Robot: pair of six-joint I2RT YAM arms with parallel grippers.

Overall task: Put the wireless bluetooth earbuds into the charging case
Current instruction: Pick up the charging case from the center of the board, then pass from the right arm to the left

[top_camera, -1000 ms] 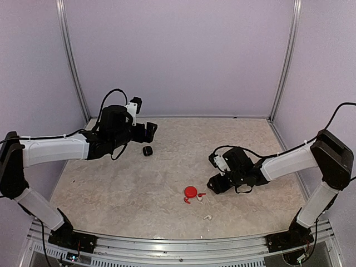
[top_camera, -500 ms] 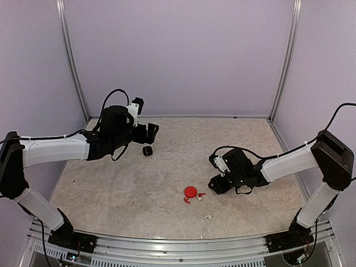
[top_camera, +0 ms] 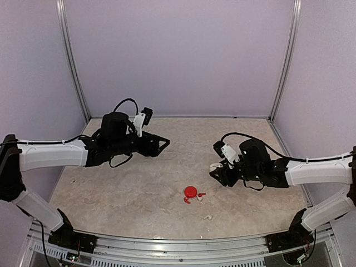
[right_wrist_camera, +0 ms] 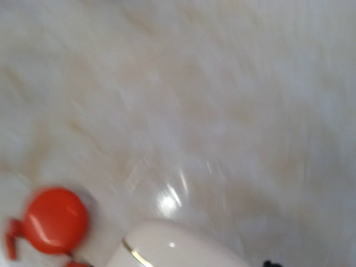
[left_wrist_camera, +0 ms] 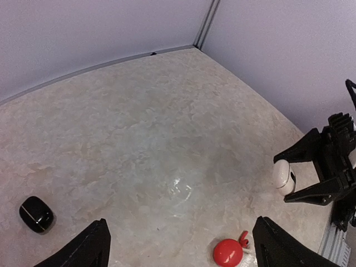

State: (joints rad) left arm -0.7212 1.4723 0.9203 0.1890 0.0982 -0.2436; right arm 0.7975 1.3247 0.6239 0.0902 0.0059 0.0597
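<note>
My right gripper (top_camera: 217, 170) is shut on a white charging case (top_camera: 214, 166), held well above the table. The left wrist view shows this white case (left_wrist_camera: 283, 176) between two black fingers, and the right wrist view shows it (right_wrist_camera: 172, 247) blurred at the bottom edge. A red case (top_camera: 191, 192) lies shut at centre front with a red earbud (top_camera: 200, 194) beside it. A white earbud (top_camera: 207, 217) lies nearer the front edge. My left gripper (top_camera: 160, 144) hovers open at mid-left, with nothing between its fingers (left_wrist_camera: 94, 245).
A small black case (left_wrist_camera: 36, 213) rests on the table by my left gripper; the top view hides it. Lilac walls with metal corner posts (top_camera: 283, 61) enclose the table's back and sides.
My left gripper has swung right and forward, over the black case. My right arm has drawn back and up with the white case, away from the red case.
</note>
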